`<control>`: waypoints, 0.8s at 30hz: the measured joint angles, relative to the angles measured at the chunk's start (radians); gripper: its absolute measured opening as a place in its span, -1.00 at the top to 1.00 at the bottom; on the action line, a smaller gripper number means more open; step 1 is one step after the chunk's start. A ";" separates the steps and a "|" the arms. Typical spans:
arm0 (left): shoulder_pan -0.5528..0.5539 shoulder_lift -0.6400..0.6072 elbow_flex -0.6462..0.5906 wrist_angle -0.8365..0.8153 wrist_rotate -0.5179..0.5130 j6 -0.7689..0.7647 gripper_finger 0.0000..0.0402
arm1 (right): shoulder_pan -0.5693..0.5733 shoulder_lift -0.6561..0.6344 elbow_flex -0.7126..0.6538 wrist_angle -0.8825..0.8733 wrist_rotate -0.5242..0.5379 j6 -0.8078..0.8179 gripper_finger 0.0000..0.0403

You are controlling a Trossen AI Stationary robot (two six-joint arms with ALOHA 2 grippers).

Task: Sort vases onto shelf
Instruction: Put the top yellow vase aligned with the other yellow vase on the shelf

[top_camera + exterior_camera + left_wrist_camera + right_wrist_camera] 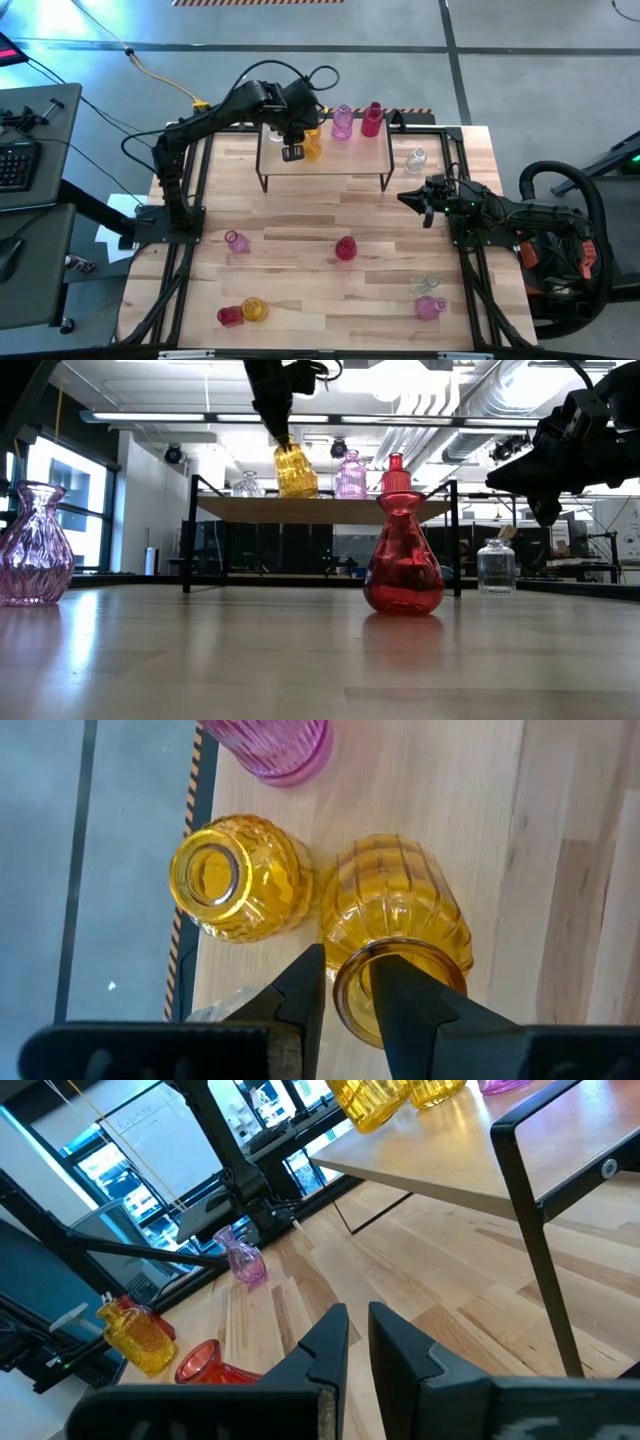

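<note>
Shelf top: left tool pinching ribbed amber vase rim.

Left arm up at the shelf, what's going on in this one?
The left claw is pinching the rim of a ribbed amber vase that stands on the shelf, beside a second amber vase and a pink vase. The right claw waits shut and empty over the table's right side. Several vases are on the table below, including a red vase.
</note>
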 joint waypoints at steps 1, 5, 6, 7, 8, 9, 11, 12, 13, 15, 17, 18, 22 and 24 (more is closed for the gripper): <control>0.000 0.000 0.000 0.005 0.000 0.000 0.62 | 0.000 0.000 0.000 0.000 0.000 0.000 0.86; 0.000 0.000 0.000 0.015 0.000 0.000 0.57 | 0.000 0.000 0.000 0.000 0.000 0.000 0.86; 0.000 0.000 0.000 0.018 0.000 -0.001 0.55 | 0.000 0.000 0.000 0.000 0.000 0.000 0.86; 0.000 0.000 0.000 0.018 0.000 0.000 0.54 | 0.000 0.000 0.000 0.000 0.000 0.000 0.86; 0.000 0.000 0.000 0.017 0.000 -0.001 0.53 | 0.000 0.000 0.000 0.000 -0.001 0.000 0.86; 0.000 0.000 0.000 0.017 0.000 -0.001 0.52 | 0.000 0.000 0.000 0.000 -0.002 0.000 0.86; 0.000 0.000 0.000 0.017 0.000 -0.002 0.50 | 0.000 0.000 0.000 -0.001 -0.004 0.000 0.86; 0.000 0.000 0.000 0.017 0.000 -0.001 0.49 | 0.000 0.000 0.000 -0.001 -0.004 0.000 0.86; -0.001 0.000 0.000 0.017 0.000 -0.001 0.48 | 0.000 0.000 0.000 -0.001 -0.005 0.000 0.86; 0.000 0.000 0.000 0.017 0.001 -0.002 0.47 | 0.000 0.000 0.000 -0.001 -0.006 0.000 0.86; 0.000 0.000 0.000 0.017 0.001 -0.002 0.46 | 0.000 0.000 0.000 -0.001 -0.008 0.000 0.86; -0.001 0.000 0.000 0.017 0.002 -0.002 0.45 | 0.000 0.000 0.000 -0.001 -0.008 0.000 0.86; -0.004 0.000 0.000 0.016 0.002 -0.002 0.43 | 0.000 0.000 0.000 -0.001 -0.008 0.000 0.86; -0.005 0.000 0.000 0.016 0.004 -0.002 0.41 | 0.000 0.000 0.000 -0.001 -0.008 0.000 0.86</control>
